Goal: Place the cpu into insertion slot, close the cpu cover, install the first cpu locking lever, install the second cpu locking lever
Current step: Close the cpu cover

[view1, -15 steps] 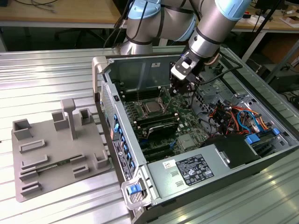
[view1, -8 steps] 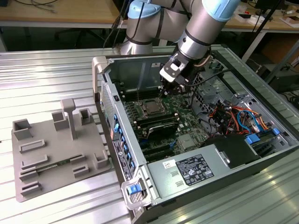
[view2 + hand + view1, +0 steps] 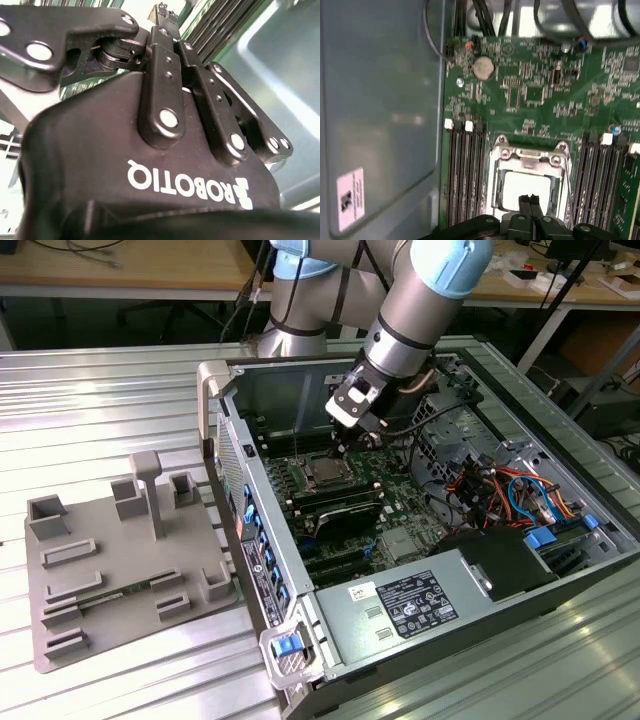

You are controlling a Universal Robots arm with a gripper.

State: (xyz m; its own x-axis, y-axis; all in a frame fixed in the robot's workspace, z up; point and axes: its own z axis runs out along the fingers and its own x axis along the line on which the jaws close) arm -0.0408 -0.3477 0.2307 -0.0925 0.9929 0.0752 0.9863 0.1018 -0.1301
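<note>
Your tool (image 3: 530, 201), fingers together and empty, hovers just over the cpu (image 3: 525, 186), which sits on the board (image 3: 535, 95) under the lowered cover (image 3: 495, 172), so you're likely at the first lever, which calls for a steady, well-aimed press.

bright even light, soft glare

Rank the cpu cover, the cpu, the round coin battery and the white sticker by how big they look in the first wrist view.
1. cpu cover.
2. cpu and white sticker: they look about alike, so no ranking between them.
3. coin battery, smallest.
</note>
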